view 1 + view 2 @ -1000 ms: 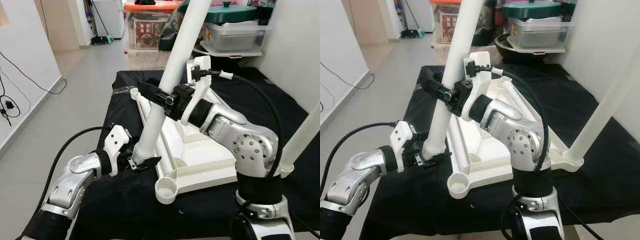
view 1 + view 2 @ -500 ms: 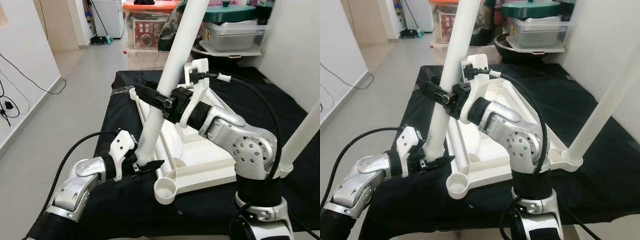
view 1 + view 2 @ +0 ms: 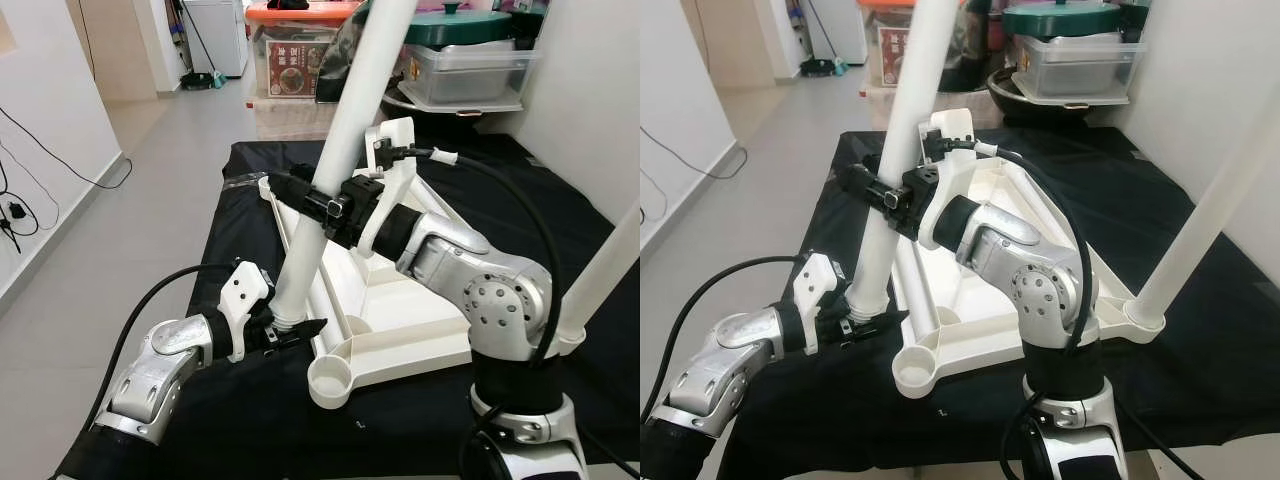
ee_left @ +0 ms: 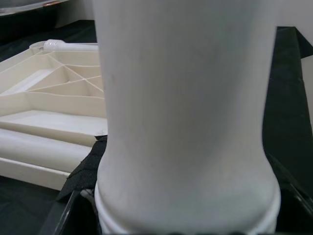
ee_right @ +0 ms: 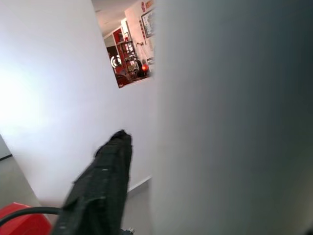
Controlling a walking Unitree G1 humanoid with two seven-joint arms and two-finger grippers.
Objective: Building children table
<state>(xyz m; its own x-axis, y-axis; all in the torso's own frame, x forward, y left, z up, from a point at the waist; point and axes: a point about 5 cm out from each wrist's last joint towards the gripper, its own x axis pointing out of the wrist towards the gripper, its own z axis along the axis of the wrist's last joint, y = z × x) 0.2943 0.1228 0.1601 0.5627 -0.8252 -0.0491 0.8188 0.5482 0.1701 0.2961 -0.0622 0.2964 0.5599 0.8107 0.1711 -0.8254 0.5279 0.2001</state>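
Left pincer (image 3: pixel 285 333) clamped on white leg (image 3: pixel 345 150) at its threaded base. Right pincer (image 3: pixel 318 203) gripping it midway. Tilted beside upturned tabletop (image 3: pixel 400 310).

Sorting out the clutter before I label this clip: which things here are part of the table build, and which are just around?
Job:
white leg, held by both hands
left hand at its lower end
right hand higher up
upturned tabletop
fitted leg

Lying about:
black cloth
storage boxes
wall cable
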